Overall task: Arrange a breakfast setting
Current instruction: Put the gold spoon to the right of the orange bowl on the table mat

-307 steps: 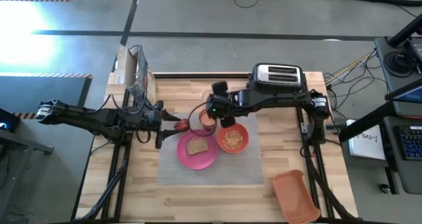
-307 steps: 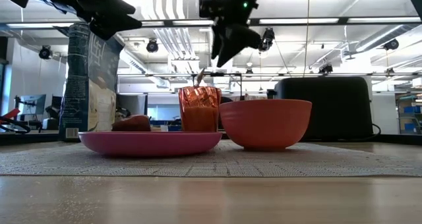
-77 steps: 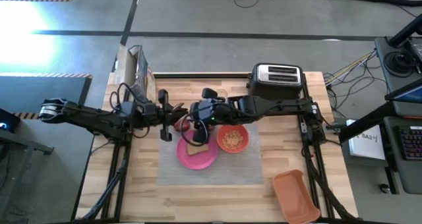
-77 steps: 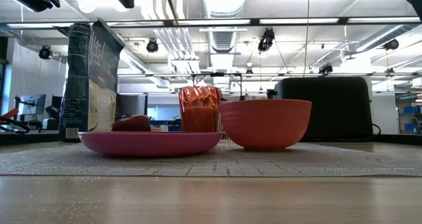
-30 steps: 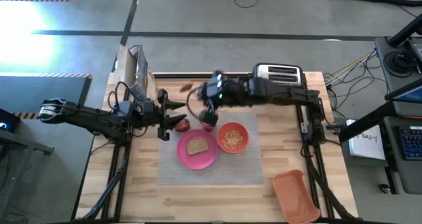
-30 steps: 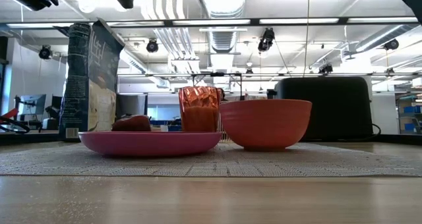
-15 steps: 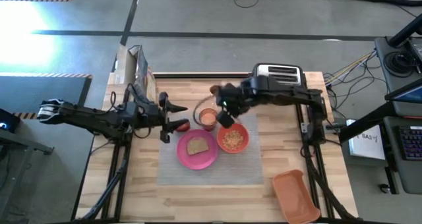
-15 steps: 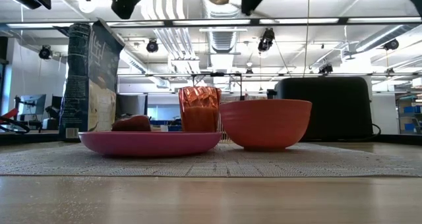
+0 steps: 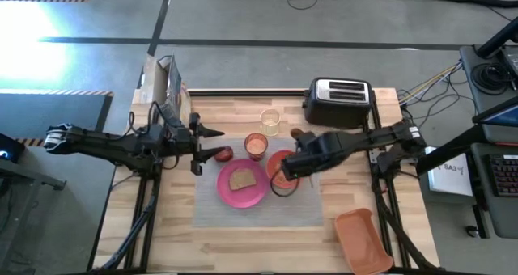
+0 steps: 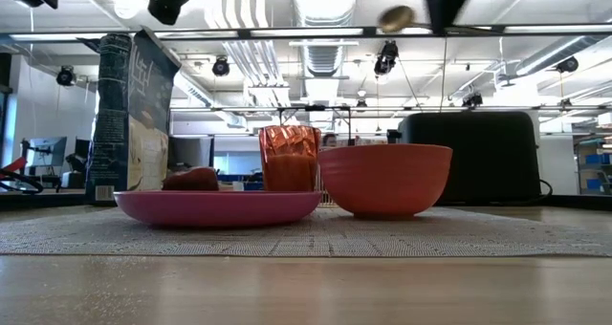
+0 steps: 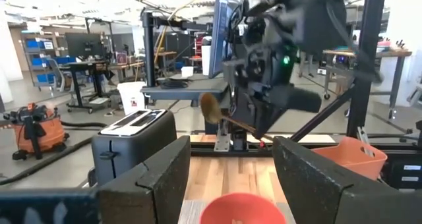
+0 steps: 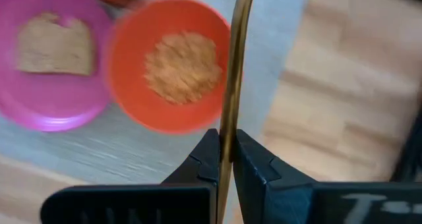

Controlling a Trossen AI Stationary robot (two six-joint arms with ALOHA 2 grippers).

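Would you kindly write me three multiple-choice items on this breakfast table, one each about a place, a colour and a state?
1. Where does the slice of toast lie?
A. on the round pink plate
B. in the orange bowl
C. in the toaster

2. What colour is the bowl of cereal?
A. blue
B. orange
C. white

3. What is the right gripper doing?
A. hanging open and empty
B. clamping the plate's rim
C. gripping the thin gold spoon by its handle

Answers:
1. A: the high view and the right wrist view both show the toast on the pink plate.
2. B: the bowl is orange in the high, low and right wrist views.
3. C: the right wrist view shows both fingers shut on the spoon's handle, above the grey woven placemat beside the bowl.

The left gripper waits by the red apple.
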